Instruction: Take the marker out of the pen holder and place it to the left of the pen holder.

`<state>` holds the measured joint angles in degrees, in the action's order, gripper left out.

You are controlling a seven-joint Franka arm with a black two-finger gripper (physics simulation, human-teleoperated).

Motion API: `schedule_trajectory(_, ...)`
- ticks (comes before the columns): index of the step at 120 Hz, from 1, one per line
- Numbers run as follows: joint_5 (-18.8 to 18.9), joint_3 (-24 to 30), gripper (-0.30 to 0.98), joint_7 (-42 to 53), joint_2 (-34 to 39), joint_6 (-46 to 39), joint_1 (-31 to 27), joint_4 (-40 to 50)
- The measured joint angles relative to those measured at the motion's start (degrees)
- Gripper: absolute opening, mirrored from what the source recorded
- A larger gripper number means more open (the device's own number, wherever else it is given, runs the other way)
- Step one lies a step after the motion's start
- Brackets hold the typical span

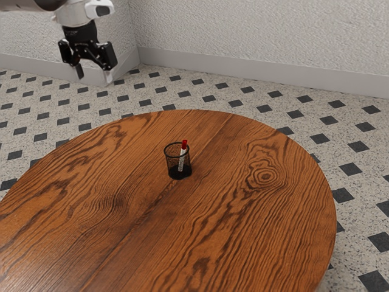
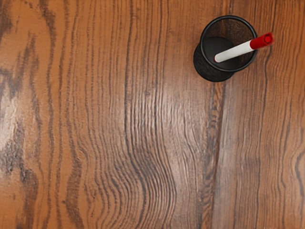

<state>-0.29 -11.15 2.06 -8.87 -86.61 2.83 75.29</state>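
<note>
The black two-finger gripper hangs with its fingers spread wide, well apart from the slim white marker with a red cap, which leans, cap up, inside the round black mesh pen holder standing upright on the brown wood-grained round table.

- round table, brown wood, bold dark grain
- ringed knot in the tabletop, toward exterior view's right
- straight seam running through the wood, along the grain
- floor, pale speckled, dark diamond insets
- walls, off-white, rough texture, meeting in a corner, exterior view's left
- baseboard, plain, light grey, along wall bottoms
</note>
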Motion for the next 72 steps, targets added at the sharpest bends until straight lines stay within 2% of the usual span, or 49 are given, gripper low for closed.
schedule_trajectory(27,0.03,0.31,0.67,0.31,-0.58,0.16,0.67,-0.05)
schedule_trajectory(40,-0.04,1.39,0.67,0.37,-6.55,-0.26,2.07,-0.03)
schedule_trajectory(72,0.0,2.09,0.67,0.49,-13.85,-6.34,6.9,-0.06)
